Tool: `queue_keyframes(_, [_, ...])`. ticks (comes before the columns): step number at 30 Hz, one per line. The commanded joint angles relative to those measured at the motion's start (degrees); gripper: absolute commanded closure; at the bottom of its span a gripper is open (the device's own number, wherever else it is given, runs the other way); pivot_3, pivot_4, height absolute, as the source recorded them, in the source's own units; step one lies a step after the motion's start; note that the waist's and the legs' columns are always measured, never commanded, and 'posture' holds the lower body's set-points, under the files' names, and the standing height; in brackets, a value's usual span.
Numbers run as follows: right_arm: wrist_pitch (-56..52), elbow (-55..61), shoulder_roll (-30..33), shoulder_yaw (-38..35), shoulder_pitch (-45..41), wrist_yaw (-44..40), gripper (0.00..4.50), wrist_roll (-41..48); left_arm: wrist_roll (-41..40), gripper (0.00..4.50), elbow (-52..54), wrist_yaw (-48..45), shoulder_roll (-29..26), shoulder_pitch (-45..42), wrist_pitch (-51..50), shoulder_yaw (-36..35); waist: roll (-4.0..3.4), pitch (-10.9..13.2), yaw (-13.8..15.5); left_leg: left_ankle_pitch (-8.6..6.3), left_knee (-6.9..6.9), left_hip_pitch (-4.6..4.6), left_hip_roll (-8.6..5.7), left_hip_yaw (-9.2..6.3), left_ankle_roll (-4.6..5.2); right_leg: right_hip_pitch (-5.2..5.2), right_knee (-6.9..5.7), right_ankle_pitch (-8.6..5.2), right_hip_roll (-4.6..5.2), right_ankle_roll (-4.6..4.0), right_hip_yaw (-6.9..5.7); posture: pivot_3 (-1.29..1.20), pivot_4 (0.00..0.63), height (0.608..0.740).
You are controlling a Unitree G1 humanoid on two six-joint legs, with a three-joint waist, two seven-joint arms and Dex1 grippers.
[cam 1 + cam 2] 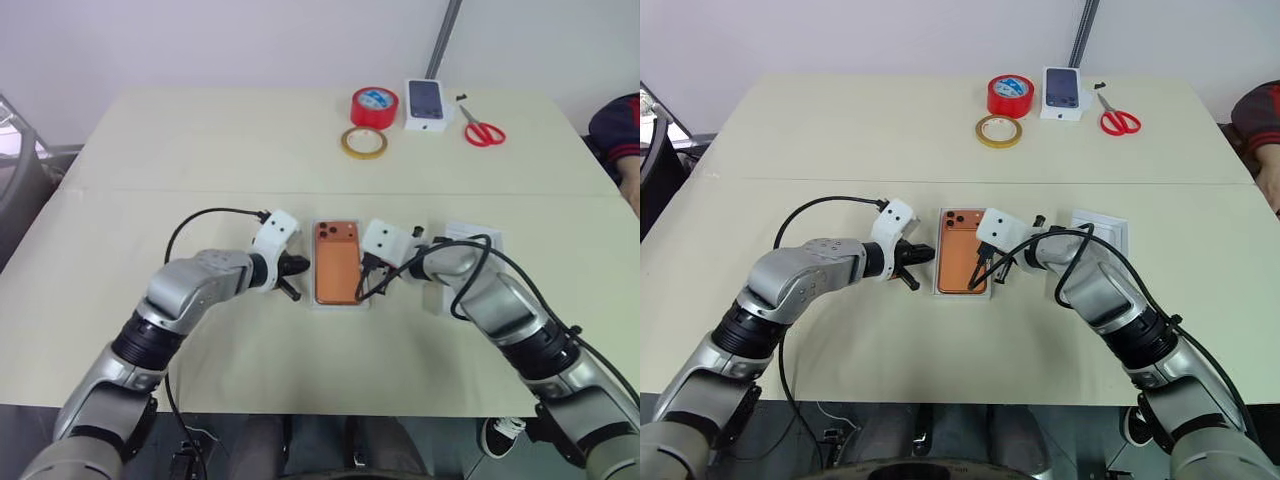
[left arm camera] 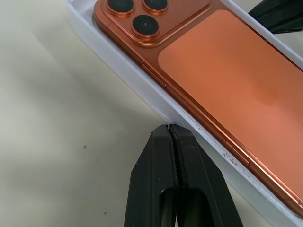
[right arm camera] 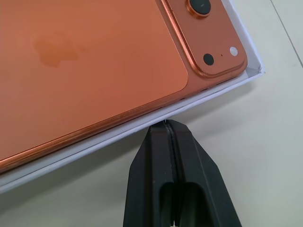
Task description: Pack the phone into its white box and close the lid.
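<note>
An orange phone (image 1: 337, 262) lies camera side up inside the shallow white box (image 2: 142, 90) at the middle of the table. My left gripper (image 2: 169, 126) is shut and empty, and its tips rest against the outside of the box's left long wall. My right gripper (image 3: 165, 123) is also shut and empty, with its tips at the opposite long wall near the phone's camera end. The two grippers flank the box (image 1: 312, 300) from either side. A flat white lid (image 1: 1102, 228) lies on the table to the right, partly behind my right arm.
At the table's far edge are a red tape roll (image 1: 374, 106), a tan tape ring (image 1: 363, 142), a white box printed with a dark phone (image 1: 426, 104) and red scissors (image 1: 482, 130). A person's sleeve (image 1: 618, 125) shows at the far right.
</note>
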State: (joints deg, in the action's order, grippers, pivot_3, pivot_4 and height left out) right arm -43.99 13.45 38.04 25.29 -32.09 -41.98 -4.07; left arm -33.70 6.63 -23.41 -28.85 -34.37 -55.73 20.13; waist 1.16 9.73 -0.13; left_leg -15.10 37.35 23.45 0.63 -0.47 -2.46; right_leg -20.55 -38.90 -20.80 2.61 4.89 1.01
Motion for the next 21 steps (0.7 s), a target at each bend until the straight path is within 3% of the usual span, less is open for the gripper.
queue_keyframes(1, [-1.2,7.3,1.6,-2.8,1.8,-2.0,4.50,1.6,-0.7,4.43,1.3,-5.2,5.4,-2.3,-1.8,3.5,0.00,0.0,0.7,0.00,0.01,0.01,0.00,0.00,0.00,0.00,0.01,0.00,0.01,0.00,0.00,0.00,0.150,0.740])
queue_keyframes(11, [-9.2,20.9,14.0,-17.1,19.8,-4.6,4.50,4.5,6.5,4.43,-7.8,-10.2,20.8,-7.6,-2.1,10.8,-0.03,0.0,1.7,-0.17,0.14,0.04,-0.04,-0.03,0.31,0.09,0.03,0.00,0.00,0.02,-0.02,0.00,0.150,0.740])
queue_keyframes(21, [-9.5,21.8,16.6,-23.0,25.9,-3.9,4.50,4.7,10.4,4.43,-10.5,-12.2,23.9,-7.5,-2.6,8.3,-0.05,0.0,1.0,-0.19,0.14,-0.03,-0.02,-0.03,0.33,0.16,0.02,0.00,-0.04,0.02,-0.01,0.00,0.150,0.740])
